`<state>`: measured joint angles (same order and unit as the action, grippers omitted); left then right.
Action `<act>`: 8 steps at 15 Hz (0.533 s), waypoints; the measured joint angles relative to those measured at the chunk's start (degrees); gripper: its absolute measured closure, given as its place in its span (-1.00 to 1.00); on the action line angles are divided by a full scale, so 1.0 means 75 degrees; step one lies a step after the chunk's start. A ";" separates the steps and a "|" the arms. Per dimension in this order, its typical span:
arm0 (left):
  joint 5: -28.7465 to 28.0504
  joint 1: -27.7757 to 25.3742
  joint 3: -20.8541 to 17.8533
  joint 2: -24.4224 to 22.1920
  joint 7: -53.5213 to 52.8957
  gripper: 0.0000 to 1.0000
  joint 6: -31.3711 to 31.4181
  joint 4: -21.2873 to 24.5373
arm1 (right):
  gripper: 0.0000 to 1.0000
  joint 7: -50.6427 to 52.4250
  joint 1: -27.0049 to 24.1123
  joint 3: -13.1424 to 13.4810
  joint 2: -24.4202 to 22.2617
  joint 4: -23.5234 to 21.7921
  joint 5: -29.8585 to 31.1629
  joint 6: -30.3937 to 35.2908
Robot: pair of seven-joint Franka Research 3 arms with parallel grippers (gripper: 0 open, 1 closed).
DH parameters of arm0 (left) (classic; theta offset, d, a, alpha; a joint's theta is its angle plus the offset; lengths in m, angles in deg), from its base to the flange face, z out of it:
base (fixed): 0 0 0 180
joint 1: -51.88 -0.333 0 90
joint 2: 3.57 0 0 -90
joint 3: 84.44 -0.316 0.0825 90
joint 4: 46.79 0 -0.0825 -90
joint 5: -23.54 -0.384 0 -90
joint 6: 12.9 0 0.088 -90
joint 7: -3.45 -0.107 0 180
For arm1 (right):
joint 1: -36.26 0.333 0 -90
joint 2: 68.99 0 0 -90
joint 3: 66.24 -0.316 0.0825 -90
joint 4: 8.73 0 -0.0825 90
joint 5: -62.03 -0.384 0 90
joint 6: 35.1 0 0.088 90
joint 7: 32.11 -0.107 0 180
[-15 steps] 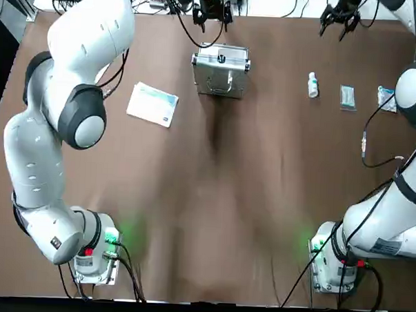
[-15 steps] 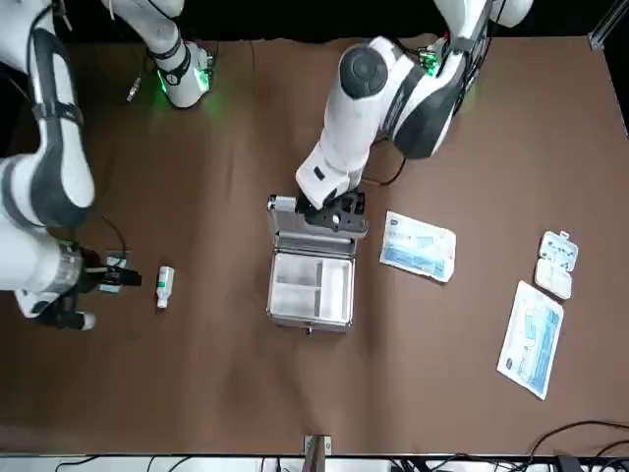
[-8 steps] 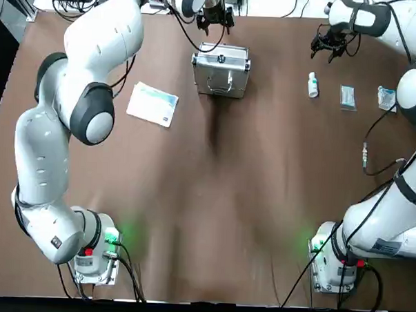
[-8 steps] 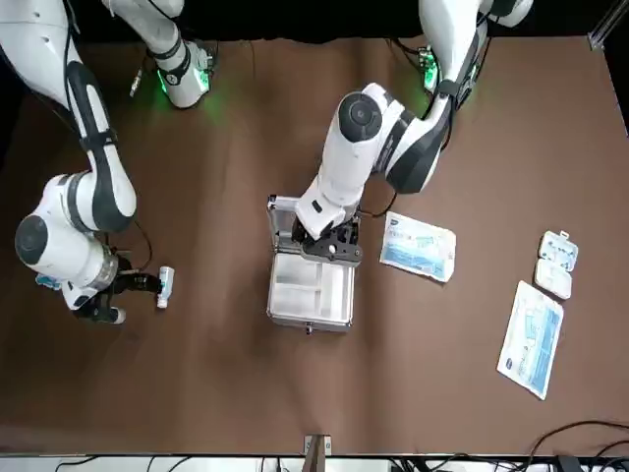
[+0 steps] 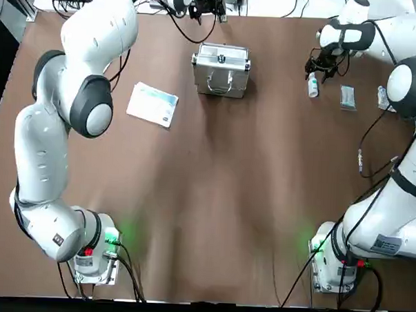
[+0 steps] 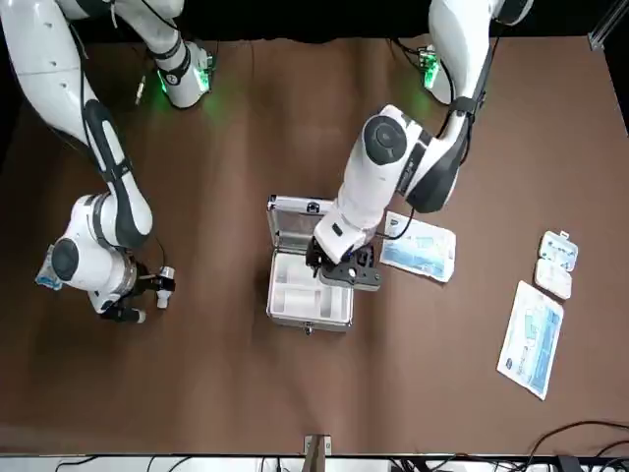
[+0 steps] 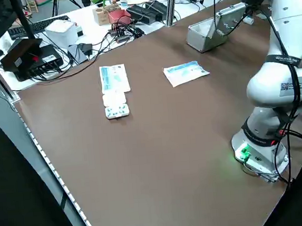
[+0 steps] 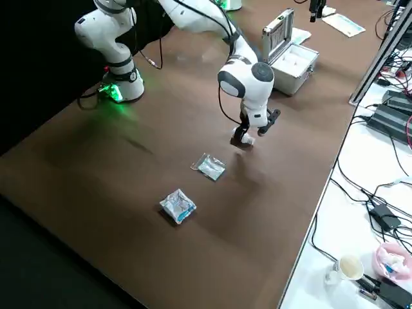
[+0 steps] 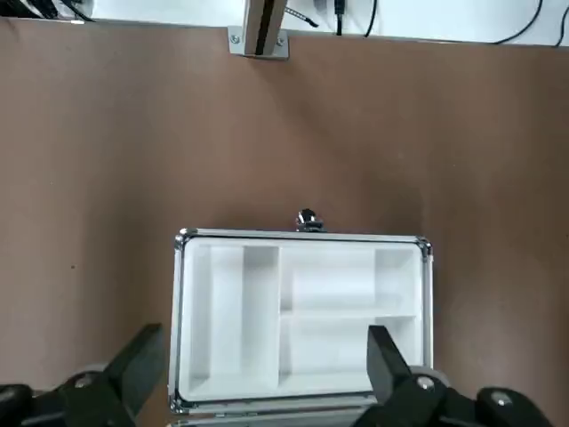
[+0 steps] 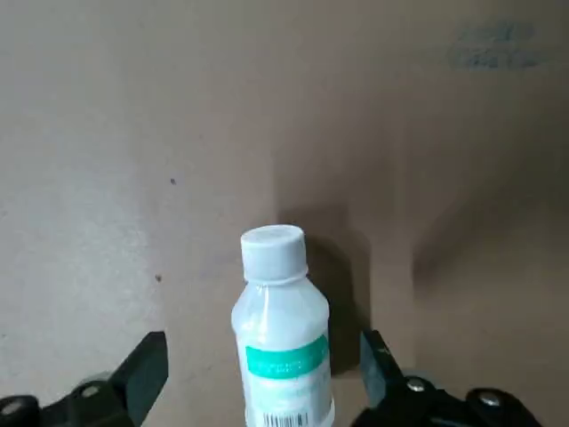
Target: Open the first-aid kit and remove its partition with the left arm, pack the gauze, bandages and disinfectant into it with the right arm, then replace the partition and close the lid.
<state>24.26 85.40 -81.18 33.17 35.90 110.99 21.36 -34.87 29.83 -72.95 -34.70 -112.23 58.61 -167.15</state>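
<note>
Brown bench (image 5: 213, 198): both arms closing in at once.
Partition (image 9: 298, 320) sits in the open first-aid kit (image 6: 310, 285); left gripper (image 6: 344, 270) has moved over it, jaws spread. Right gripper (image 10: 262, 391), half a second ago short of it, now straddles the lying disinfectant (image 10: 283, 334), jaws open, nothing gripped yet.

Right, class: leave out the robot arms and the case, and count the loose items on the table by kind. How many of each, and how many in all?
Bottle: 1
Small packets: 2
Flat packs: 2
Small white box: 1
Total: 6
</note>
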 joint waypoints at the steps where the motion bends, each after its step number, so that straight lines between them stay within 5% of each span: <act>1: 0.0000 -0.0025 0.0000 0.0025 -0.0001 -1.00 0.0030 0.0000 | -0.92 0.0003 0.0000 0.0000 0.0054 0.0000 0.0000 -0.0033; 8: -0.0001 -0.0028 0.0006 0.0359 -0.0155 -1.00 0.0383 0.0009 | -0.80 0.0035 0.0018 -0.0010 0.0319 -0.0001 0.0014 -0.0228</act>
<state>24.26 85.19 -81.14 35.86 34.74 113.86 21.42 -34.61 29.97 -73.03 -32.31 -112.24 58.71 -168.86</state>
